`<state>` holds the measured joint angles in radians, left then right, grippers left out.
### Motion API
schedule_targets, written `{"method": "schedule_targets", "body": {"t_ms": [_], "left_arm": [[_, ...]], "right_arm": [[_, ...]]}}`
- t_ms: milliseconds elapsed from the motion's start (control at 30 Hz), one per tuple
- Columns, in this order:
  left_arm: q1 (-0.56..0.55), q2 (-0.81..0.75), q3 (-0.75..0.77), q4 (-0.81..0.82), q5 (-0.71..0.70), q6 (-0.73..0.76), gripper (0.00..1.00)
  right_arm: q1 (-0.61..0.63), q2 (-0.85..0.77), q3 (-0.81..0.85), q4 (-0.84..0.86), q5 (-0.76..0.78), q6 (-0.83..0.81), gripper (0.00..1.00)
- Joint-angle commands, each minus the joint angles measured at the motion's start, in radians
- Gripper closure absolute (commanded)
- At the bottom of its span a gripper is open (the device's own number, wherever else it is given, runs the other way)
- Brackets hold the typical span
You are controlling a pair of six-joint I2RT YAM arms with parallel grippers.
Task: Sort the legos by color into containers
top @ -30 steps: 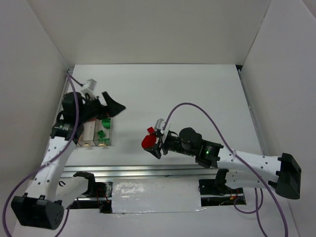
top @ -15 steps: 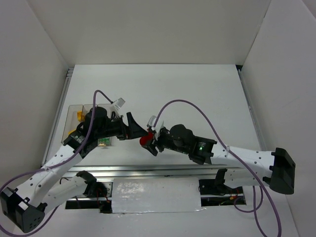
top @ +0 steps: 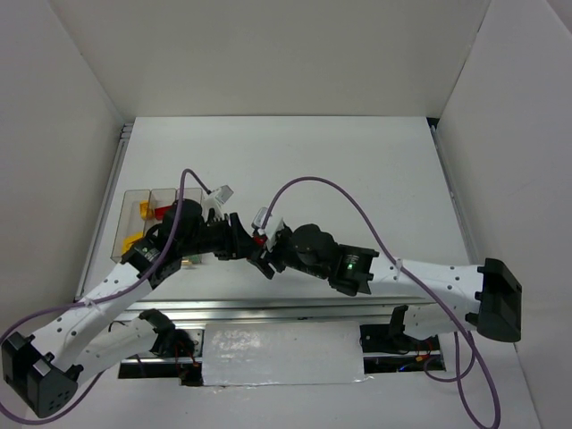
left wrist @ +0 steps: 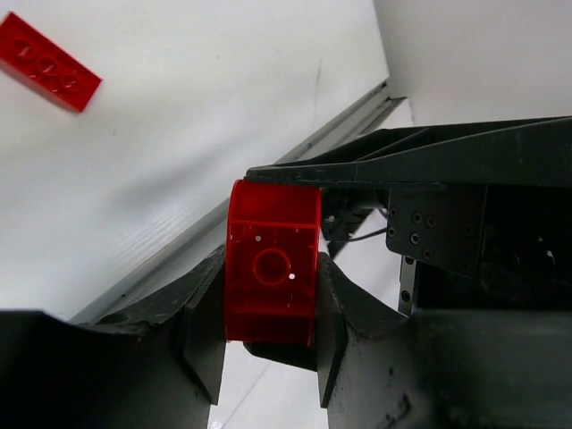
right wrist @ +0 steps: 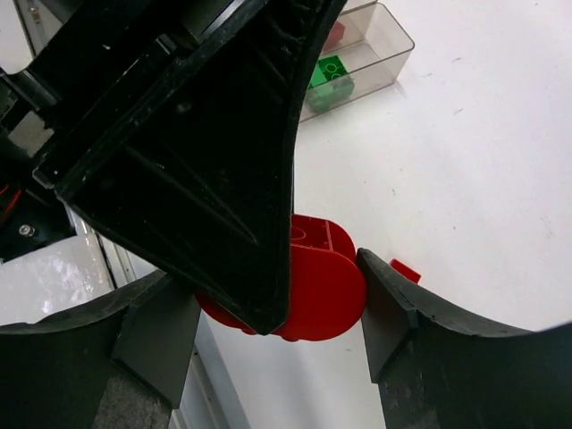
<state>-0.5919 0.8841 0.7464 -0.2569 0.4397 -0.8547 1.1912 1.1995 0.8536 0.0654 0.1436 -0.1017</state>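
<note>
Top external view: the left gripper (top: 239,243) and right gripper (top: 268,256) meet nose to nose over the table (top: 357,179), left of its middle and toward the near edge. A red rounded lego (top: 259,239) sits between them. The containers (top: 136,198) stand by the table's left edge, partly hidden, with red and yellow pieces showing inside.

Left wrist view: the left gripper is clenched on the red rounded lego, one finger against each side. A flat red brick (left wrist: 49,63) lies on the table beyond.

Right wrist view: the right gripper clamps the same piece across its width. A green lego (right wrist: 327,73) shows in a bin behind.

This looks like a handover. The right gripper should let go only once the left hold is firm. It should open squarely and back straight off without twisting the piece. The bin holding red is the likely target.
</note>
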Motion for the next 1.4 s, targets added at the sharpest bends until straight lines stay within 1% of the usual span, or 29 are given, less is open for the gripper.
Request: {"method": "schedule_targets", "body": {"t_ms": [0,33,67,133,167,200,267,300,333,367,400,433,467,500,567,600,700,833,933,967,1033,1067,1133,1167,1233,1267,1300,1333,1367], "left_arm": [[-0.006,-0.004,0.068,-0.033,-0.044,0.026,1.0],[-0.006,-0.007,0.083,-0.059,-0.065,0.058,1.0],[-0.006,-0.007,0.1,-0.106,-0.126,0.083,1.0],[-0.005,0.004,0.168,-0.178,-0.267,0.185,1.0],[-0.003,0.016,0.192,-0.214,-0.426,0.23,1.0],[0.004,0.048,0.23,-0.252,-0.508,0.305,1.0],[0.052,0.1,0.301,-0.291,-0.705,0.368,1.0],[0.081,0.155,0.324,-0.32,-0.745,0.444,1.0],[0.14,0.182,0.34,-0.315,-0.787,0.485,1.0],[0.171,0.205,0.344,-0.299,-0.83,0.523,1.0],[0.22,0.245,0.341,-0.238,-0.866,0.608,1.0],[0.33,0.266,0.34,-0.213,-0.884,0.631,1.0],[0.395,0.294,0.352,-0.196,-0.874,0.64,1.0],[0.532,0.353,0.367,-0.188,-0.761,0.669,1.0],[0.633,0.442,0.402,-0.183,-0.675,0.686,1.0],[0.696,0.466,0.403,-0.156,-0.594,0.698,1.0],[0.766,0.512,0.344,-0.085,-0.532,0.715,0.98],[0.796,0.541,0.278,-0.035,-0.475,0.733,0.95],[0.796,0.527,0.237,-0.016,-0.481,0.723,0.85],[0.796,0.512,0.229,-0.009,-0.487,0.717,0.78],[0.796,0.498,0.216,-0.011,-0.484,0.717,0.71],[0.796,0.493,0.212,-0.021,-0.483,0.715,0.64],[0.794,0.483,0.196,-0.025,-0.489,0.703,0.54],[0.793,0.474,0.189,-0.03,-0.524,0.695,0.43],[0.787,0.466,0.183,-0.036,-0.567,0.669,0.33],[0.785,0.464,0.186,-0.041,-0.603,0.661,0.2],[0.784,0.46,0.186,-0.044,-0.602,0.655,0.08],[0.785,0.455,0.191,-0.042,-0.593,0.655,0.01],[0.781,0.438,0.192,-0.044,-0.587,0.655,0.01]], "right_arm": [[0.008,0.044,0.058,0.031,0.06,-0.013,0.8],[0.008,0.052,0.053,0.04,0.068,-0.003,0.4],[0.007,0.06,0.045,0.053,0.076,0.003,0.01],[-0.002,0.06,0.022,0.088,0.102,0.046,0.0],[-0.025,0.051,0.012,0.099,0.102,0.062,0.0],[-0.037,0.043,0.001,0.106,0.099,0.082,0.0],[-0.099,-0.001,-0.059,0.146,0.044,0.141,0.0],[-0.122,-0.021,-0.112,0.164,0.019,0.173,0.0],[-0.143,-0.059,-0.14,0.183,-0.005,0.189,0.0],[-0.165,-0.078,-0.168,0.22,-0.031,0.201,0.0],[-0.204,-0.093,-0.209,0.229,-0.035,0.22,0.0],[-0.225,-0.11,-0.221,0.237,-0.039,0.226,0.0],[-0.241,-0.116,-0.231,0.232,-0.035,0.23,0.0],[-0.266,-0.12,-0.237,0.226,-0.03,0.237,0.0],[-0.283,-0.117,-0.237,0.209,-0.004,0.235,0.0],[-0.289,-0.11,-0.231,0.203,0.001,0.232,0.0],[-0.295,-0.106,-0.22,0.175,0.004,0.224,0.0],[-0.303,-0.135,-0.229,0.188,-0.021,0.22,0.0],[-0.308,-0.149,-0.235,0.188,-0.026,0.217,0.0],[-0.308,-0.149,-0.231,0.183,-0.022,0.214,0.0],[-0.308,-0.15,-0.232,0.175,-0.016,0.212,0.0],[-0.308,-0.15,-0.232,0.177,-0.016,0.214,0.0],[-0.308,-0.15,-0.235,0.18,-0.015,0.214,0.0],[-0.309,-0.15,-0.234,0.18,-0.015,0.215,0.0],[-0.309,-0.144,-0.232,0.175,-0.022,0.217,0.0],[-0.309,-0.14,-0.228,0.174,-0.024,0.218,0.0],[-0.309,-0.135,-0.228,0.172,-0.024,0.22,0.0],[-0.312,-0.133,-0.226,0.168,-0.025,0.22,0.0],[-0.314,-0.126,-0.223,0.165,-0.021,0.221,0.0]]}}
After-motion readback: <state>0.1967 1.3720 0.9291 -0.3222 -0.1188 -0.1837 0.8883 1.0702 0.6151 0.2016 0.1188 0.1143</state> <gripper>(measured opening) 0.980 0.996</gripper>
